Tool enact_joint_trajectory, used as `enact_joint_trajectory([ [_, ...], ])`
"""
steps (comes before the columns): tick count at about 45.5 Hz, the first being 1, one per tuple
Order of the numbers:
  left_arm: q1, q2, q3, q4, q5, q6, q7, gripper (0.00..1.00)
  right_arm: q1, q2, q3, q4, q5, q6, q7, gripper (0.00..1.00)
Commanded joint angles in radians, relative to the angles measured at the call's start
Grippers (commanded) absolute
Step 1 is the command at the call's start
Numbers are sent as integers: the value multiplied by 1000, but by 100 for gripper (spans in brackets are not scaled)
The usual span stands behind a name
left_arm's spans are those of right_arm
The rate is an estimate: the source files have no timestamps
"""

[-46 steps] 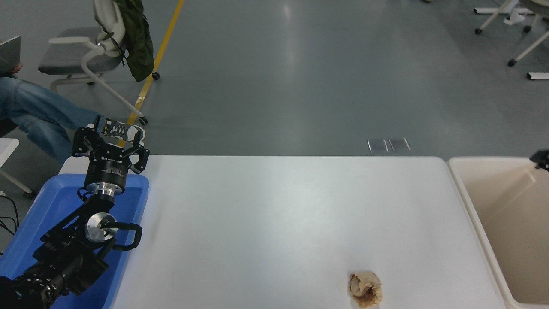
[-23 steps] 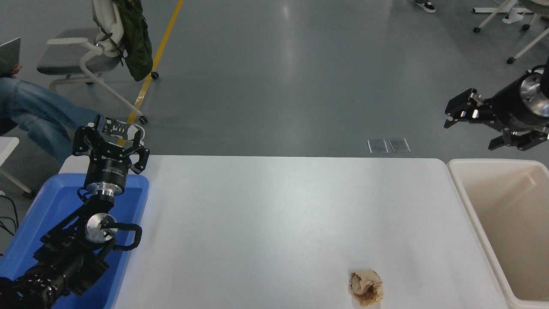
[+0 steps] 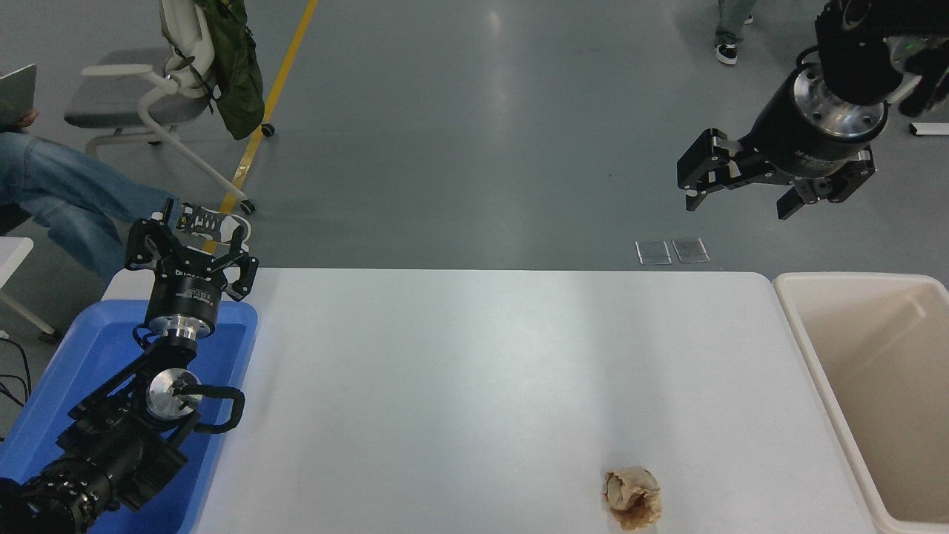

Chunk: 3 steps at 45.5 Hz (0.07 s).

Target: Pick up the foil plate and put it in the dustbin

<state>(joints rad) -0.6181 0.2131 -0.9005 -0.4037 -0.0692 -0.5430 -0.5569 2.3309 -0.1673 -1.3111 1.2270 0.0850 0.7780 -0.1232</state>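
White rectangular table [image 3: 474, 356]: fills the lower middle of the head view, its top mostly bare.

Large cream-beige plastic rectangular dustbin [image 3: 804, 348]: stands just beside the table's right edge, cut off by the picture's right and bottom borders. What shows of its smooth inside holds nothing. The foil plate cannot be seen anywhere in the view; whether it lies in the hidden part of the dustbin cannot be told.

Blue plastic bin [image 3: 237, 326]: sits at the table's left end, largely covered by the left arm.

Left black arm: parked at the lower left, lying over the blue bin. Left gripper [image 3: 189, 245]: pointing away from the camera over the bin's far rim, fingers spread apart, holding nothing.

Right black arm: enters from the upper right corner, raised well above the table. Right gripper [image 3: 741, 193]: hangs over the grey floor beyond the table's far edge, up and to the left of the dustbin, black fingers pointing down and spread wide, empty.

Grey office chair with white frame [image 3: 141, 96]: on the floor at upper left, a dark green bag [image 3: 233, 67] draped over its back.

Person in blue jeans [image 3: 59, 193]: seated at the left edge, one leg stretched towards the table.

Small crumpled brown paper ball [image 3: 632, 498]: rests on the table near its front edge, right of centre, well apart from both grippers.
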Motion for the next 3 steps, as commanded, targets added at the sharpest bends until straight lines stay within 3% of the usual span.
enact_joint_trajectory([
  [1, 0, 0, 0, 0, 0, 0, 0, 99, 25, 29, 16, 5, -7, 7, 4, 100],
  [3, 0, -1, 0, 0, 0, 0, 0, 99, 25, 26, 23, 3, -2, 7, 8, 100],
])
